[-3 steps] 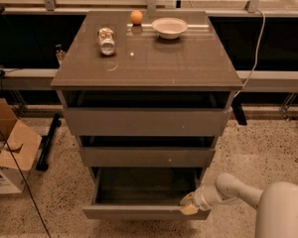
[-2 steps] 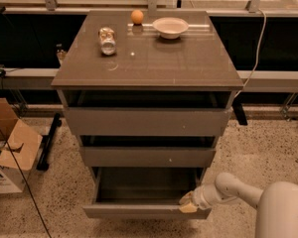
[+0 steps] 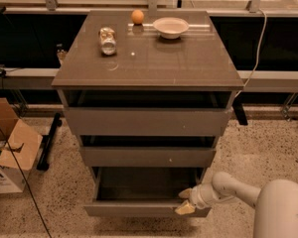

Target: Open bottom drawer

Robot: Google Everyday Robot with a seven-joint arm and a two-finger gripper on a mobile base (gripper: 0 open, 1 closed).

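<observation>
1. Step: the gripper is opening at the drawer front. The bottom drawer [image 3: 139,209] is the lowest of three in the table [image 3: 164,63] and sits partway out, with its grey box interior showing.
2. The gripper [image 3: 186,202] is at the right end of that drawer's front panel, at its top edge. It is spread, not clamped on the panel. The white arm comes in from lower right.
3. Judgement: the task is mostly done. Any further pull calls for closing the gripper on the panel first. A hold there would be off-centre, so the drawer could skew or bind on its runners.
4. Drawer fronts: flat, handleless grey-brown panels with a matte laminate look. The middle drawer [image 3: 148,156] and top drawer [image 3: 148,122] are also slightly out, with dark gaps above them.
5. The table top is smooth, glossy and reflective.
6. On top: a round orange [image 3: 137,17], a shallow white bowl [image 3: 171,27] and a metal can [image 3: 108,40] lying on its side, which could roll.
7. The floor [image 3: 268,148] is speckled terrazzo. A cardboard box [image 3: 10,152] sits at left.
</observation>
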